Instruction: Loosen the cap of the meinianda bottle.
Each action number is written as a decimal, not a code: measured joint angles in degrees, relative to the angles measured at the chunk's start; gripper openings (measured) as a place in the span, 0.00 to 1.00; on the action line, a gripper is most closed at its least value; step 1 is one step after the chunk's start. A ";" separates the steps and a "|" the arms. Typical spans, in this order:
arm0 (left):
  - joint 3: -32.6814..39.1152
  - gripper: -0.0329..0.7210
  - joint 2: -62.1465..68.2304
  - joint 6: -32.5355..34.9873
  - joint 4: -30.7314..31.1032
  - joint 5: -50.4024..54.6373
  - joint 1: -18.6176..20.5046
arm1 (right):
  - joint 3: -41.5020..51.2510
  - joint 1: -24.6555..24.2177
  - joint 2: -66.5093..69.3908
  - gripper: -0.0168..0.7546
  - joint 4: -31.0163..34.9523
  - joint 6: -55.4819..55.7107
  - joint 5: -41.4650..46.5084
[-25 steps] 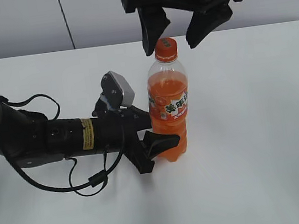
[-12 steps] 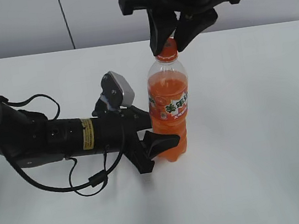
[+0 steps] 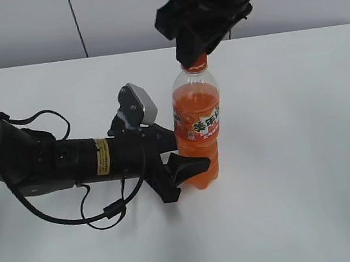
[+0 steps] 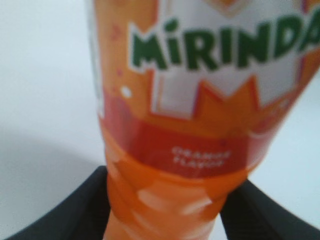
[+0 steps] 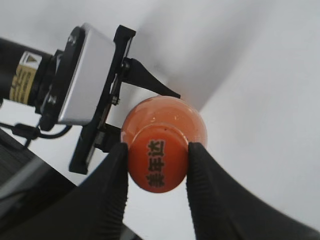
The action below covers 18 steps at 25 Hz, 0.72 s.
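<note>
The meinianda bottle (image 3: 199, 127) stands upright on the white table, full of orange drink, with an orange label. My left gripper (image 3: 189, 163) is shut on its lower body, a black finger on each side; the left wrist view shows the label and body (image 4: 195, 125) close up. My right gripper (image 3: 194, 55) comes down from above and is shut on the orange cap (image 5: 157, 159), its two ribbed black fingers (image 5: 112, 185) pressing the cap's sides. In the exterior view the cap is mostly hidden by the gripper; only its lower edge and the neck ring (image 3: 195, 67) show.
The white table (image 3: 308, 151) stretches around the bottle. The left arm (image 3: 68, 162) lies low across the table's left side with a loose black cable (image 3: 101, 210). A grey wall runs behind the table.
My right gripper was open around the cap, then closed on it. It has since turned about the bottle's axis. The left arm and bottle have not moved.
</note>
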 joint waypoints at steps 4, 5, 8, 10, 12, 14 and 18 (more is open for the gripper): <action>0.00 0.58 0.00 0.00 -0.05 0.00 0.00 | -0.07 0.00 0.00 0.37 -0.84 -21.31 -0.07; 0.00 0.58 0.00 0.00 -0.04 0.00 0.00 | -0.07 0.00 0.00 0.37 -1.13 -25.84 -0.07; 0.00 0.58 0.00 0.00 -0.04 0.00 0.00 | -0.07 0.00 0.00 0.37 -1.60 -41.21 -0.07; 0.00 0.58 0.00 0.00 -0.04 0.00 0.00 | -0.07 0.00 0.00 0.37 -1.58 -49.22 -0.07; 0.00 0.58 0.00 0.00 -0.04 0.00 0.00 | -0.07 0.00 0.00 0.37 -1.66 -54.91 -0.07; 0.00 0.58 0.00 0.00 -0.04 0.00 0.00 | -0.07 0.00 0.00 0.37 -1.71 -58.00 -0.07; 0.00 0.58 0.00 0.00 -0.04 0.00 0.00 | -0.07 0.00 0.00 0.37 -1.75 -59.44 -0.07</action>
